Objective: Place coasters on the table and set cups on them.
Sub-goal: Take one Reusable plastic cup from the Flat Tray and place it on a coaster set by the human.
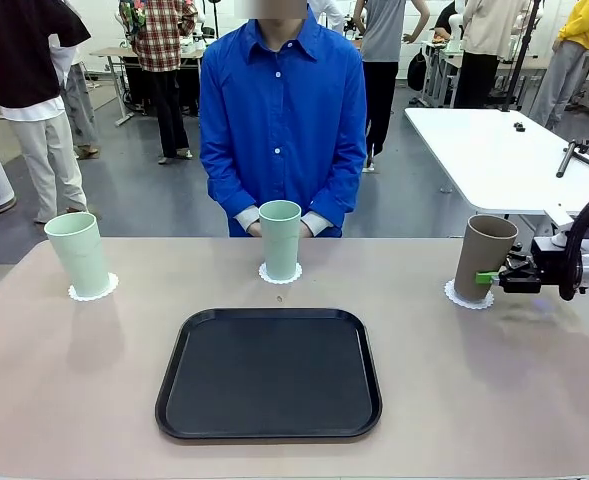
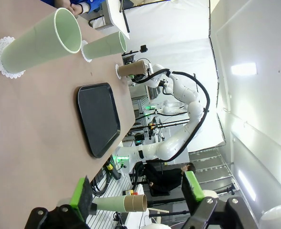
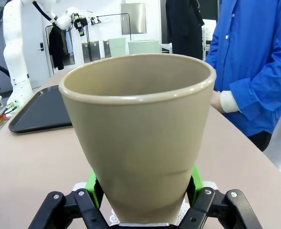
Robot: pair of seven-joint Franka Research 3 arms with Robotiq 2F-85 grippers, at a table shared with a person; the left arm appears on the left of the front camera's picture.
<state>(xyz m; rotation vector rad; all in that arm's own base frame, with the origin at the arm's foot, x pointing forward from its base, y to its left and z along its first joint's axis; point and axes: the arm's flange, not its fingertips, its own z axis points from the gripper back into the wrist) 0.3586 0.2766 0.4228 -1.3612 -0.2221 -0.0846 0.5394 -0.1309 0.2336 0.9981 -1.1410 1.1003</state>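
Nearest you, a glossy black tray (image 1: 268, 374) sits on the matte beige surface (image 1: 64, 380), then your right pincer (image 1: 494, 277) pinching the tapered brown cup (image 1: 483, 257) onto its lacy coaster (image 1: 466, 297), your left pincer (image 2: 138, 194) spread, two mint cups (image 1: 78, 253) already seated.

Brown cup (image 3: 138, 138) cut off at the base by the lower edge in the right wrist view, hiding most of its coaster (image 3: 112, 217). Black tray (image 3: 40, 109) partly hidden behind the cup there. Counter (image 1: 74, 400) clipped along the front view's bottom.
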